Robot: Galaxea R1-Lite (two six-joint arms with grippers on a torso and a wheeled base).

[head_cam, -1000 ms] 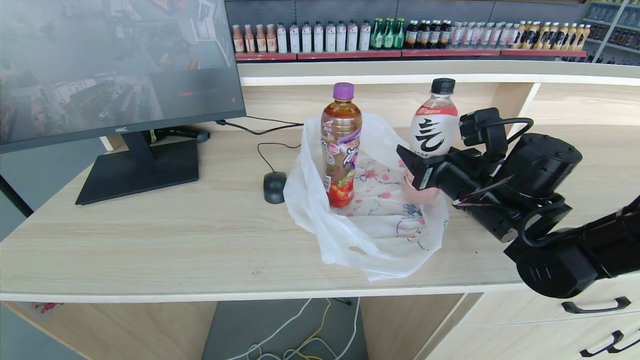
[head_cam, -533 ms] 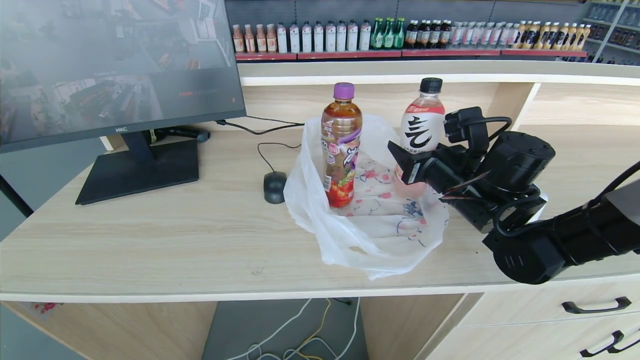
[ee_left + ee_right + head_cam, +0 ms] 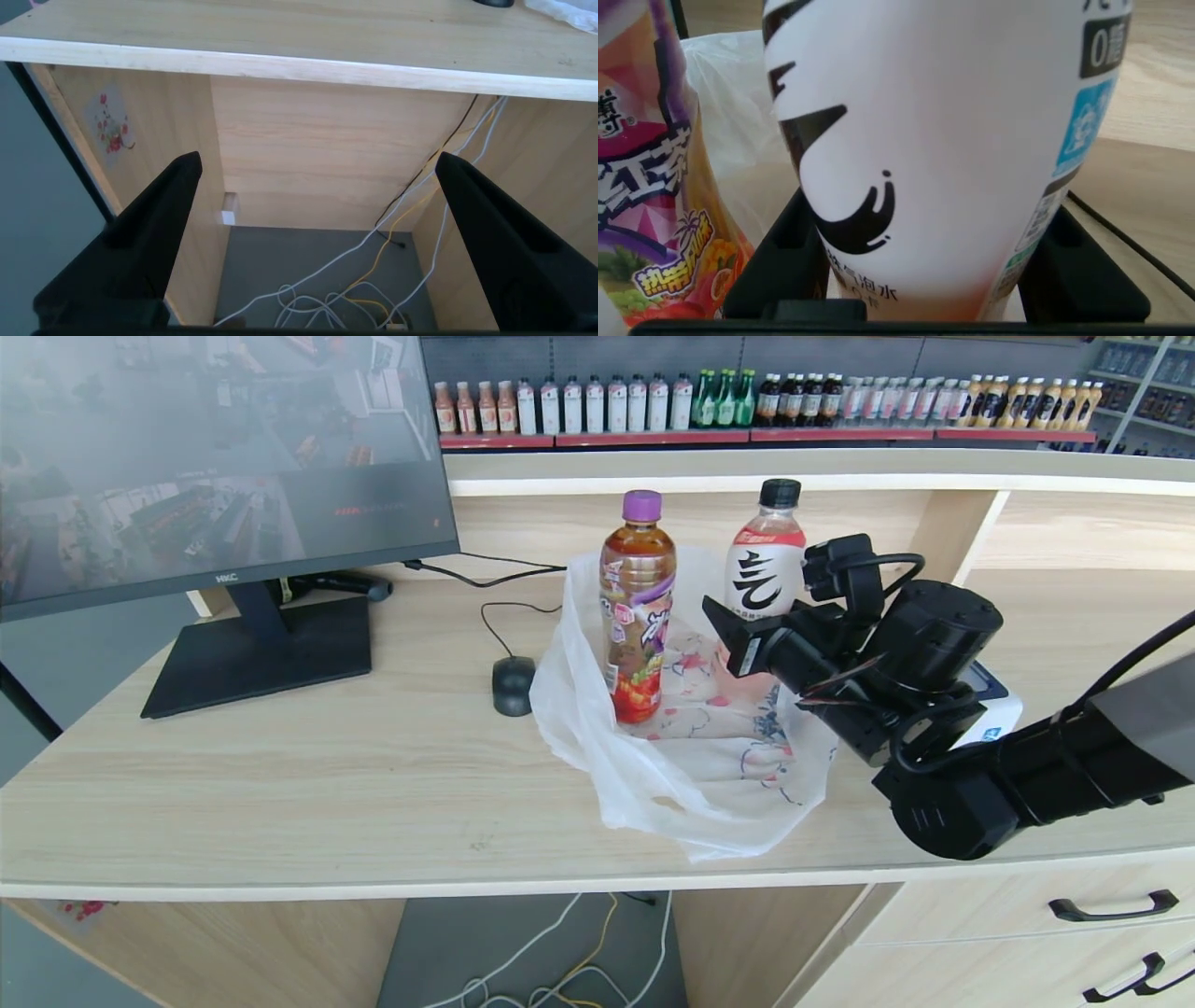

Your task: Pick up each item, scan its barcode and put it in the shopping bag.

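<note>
The right gripper [image 3: 752, 658] is closed on the lower part of the white bottle [image 3: 764, 581], one finger on each side of it, as the right wrist view shows up close. The bottle stands upright in that grasp, black cap up, over the right part of the open bag [image 3: 691, 775]. The near finger hides its base, so whether it touches the bag cannot be told. Just left of it, the tea bottle [image 3: 637, 607] with the purple cap stands upright inside the bag, close to the white bottle but apart from it. The bag lies crumpled on the counter [image 3: 280, 775], a little right of the middle. A mouse [image 3: 513, 684] sits just left of the bag, and a monitor [image 3: 205, 457] stands at the far left. A white device [image 3: 991, 705] shows to the right, partly hidden behind the right arm. The left gripper [image 3: 318, 161] is low, in front of the counter's near edge, its fingers spread wide with nothing between them.
</note>
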